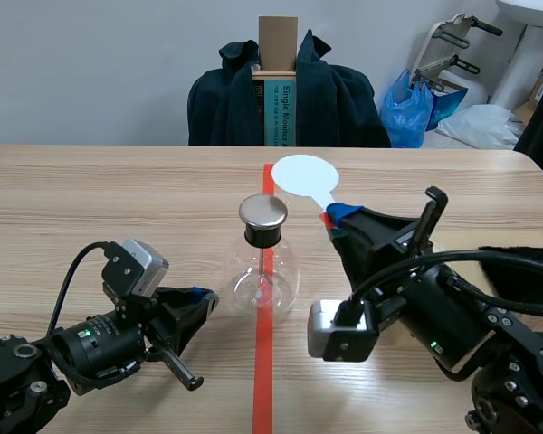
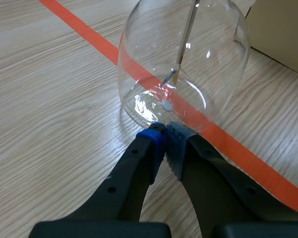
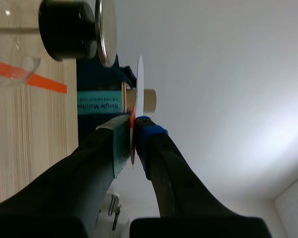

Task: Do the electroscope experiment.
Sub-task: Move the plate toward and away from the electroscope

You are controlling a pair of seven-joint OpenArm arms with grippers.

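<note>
L gripper (image 2: 166,141) is clenched on nothing, pads (image 2: 174,148) together just at the base of the clear glass electroscope flask (image 1: 264,276), which stands on the orange-red tape line (image 1: 263,362) w/ a black stopper (image 1: 261,235) and round metal cap (image 1: 263,212). Farther back, a white round disc on a red handle (image 1: 304,174) is grasped by R gripper (image 1: 338,215), near the cap but apart. Step judged: charging. Next, the disc must be brought to the cap w/o the flask being tipped.

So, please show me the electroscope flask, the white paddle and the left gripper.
electroscope flask (image 1: 253,276): scene view, on its glass bulb.
white paddle (image 1: 303,174): scene view, middle of its round disc.
left gripper (image 2: 165,131): left wrist view, between its shut fingertips.
</note>
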